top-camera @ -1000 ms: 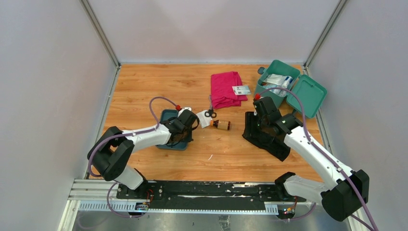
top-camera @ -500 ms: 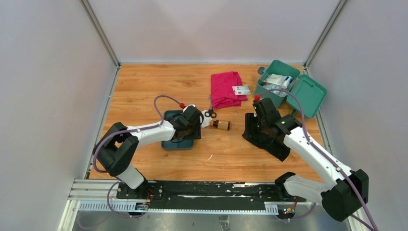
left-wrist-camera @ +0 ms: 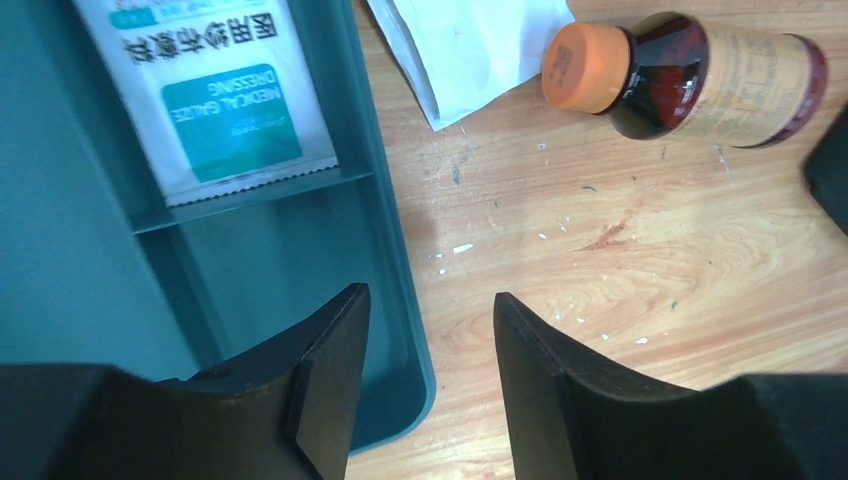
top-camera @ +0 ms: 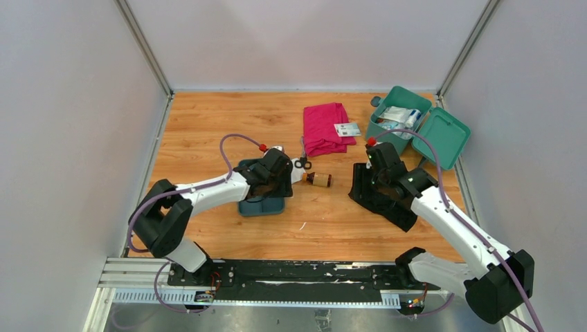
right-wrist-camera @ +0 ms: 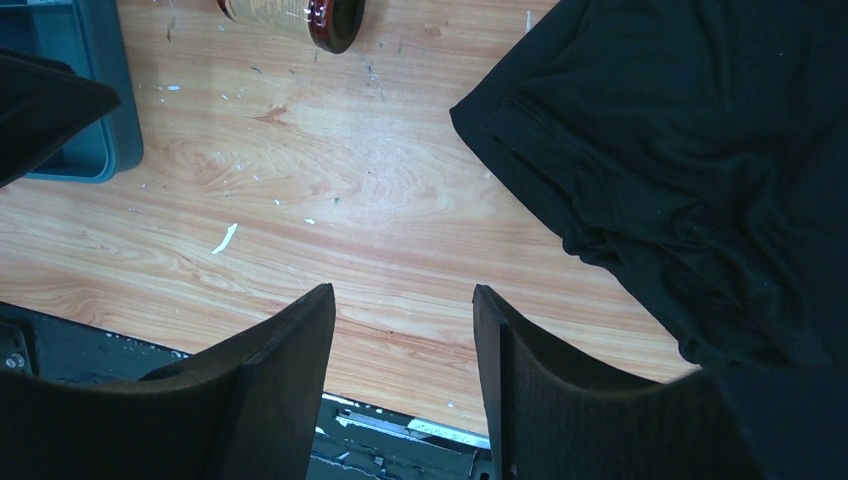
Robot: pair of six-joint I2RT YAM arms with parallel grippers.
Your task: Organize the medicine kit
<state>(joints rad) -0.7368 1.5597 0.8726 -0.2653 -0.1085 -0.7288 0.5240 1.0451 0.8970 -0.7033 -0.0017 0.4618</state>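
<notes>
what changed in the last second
The left gripper slid the dark tray rightward toward the brown bottle, then opened and let go of its wall, which its jaws now straddle. The right gripper, open beside the black cloth, the bottle, the pink cloth and the open medicine kit stayed put.

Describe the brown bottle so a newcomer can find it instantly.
Start at the middle of the wooden table, in the gap between the dark-teal tray and the black cloth. The bottle lies there on its side, orange cap towards the tray. It is the only round, dark-brown, labelled thing there.
</notes>
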